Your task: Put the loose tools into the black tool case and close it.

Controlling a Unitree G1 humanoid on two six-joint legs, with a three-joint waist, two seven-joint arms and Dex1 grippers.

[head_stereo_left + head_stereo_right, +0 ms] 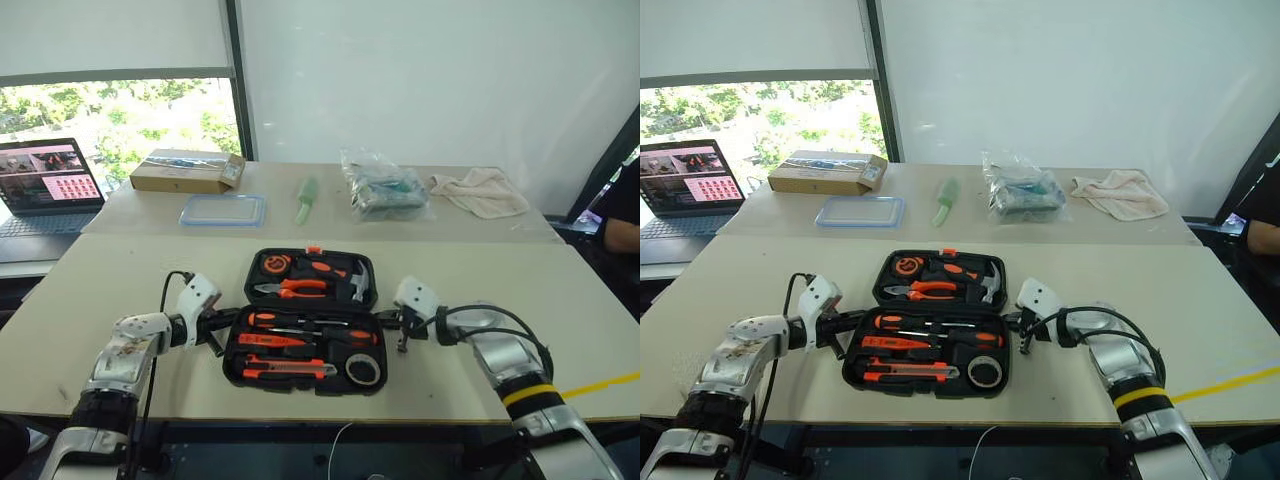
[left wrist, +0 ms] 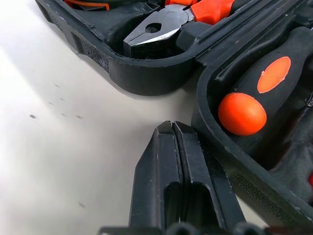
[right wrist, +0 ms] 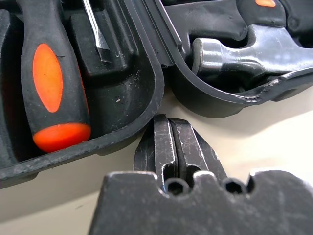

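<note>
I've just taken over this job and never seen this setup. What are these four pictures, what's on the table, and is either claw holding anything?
A two-armed humanoid robot stands at a table. The two wide pictures come from its head camera, looking down over both arms. The two close-ups come from cameras on its wrists, looking along each claw's fingers.

The black tool case lies open, with screwdrivers, a utility knife and a tape roll in its near half, pliers and a hammer in the far half. The left claw and right claw sit at the case's two sides by the hinge, both shut and holding nothing.

Behind lie a laptop, box, food container, bag and cloth.
</note>
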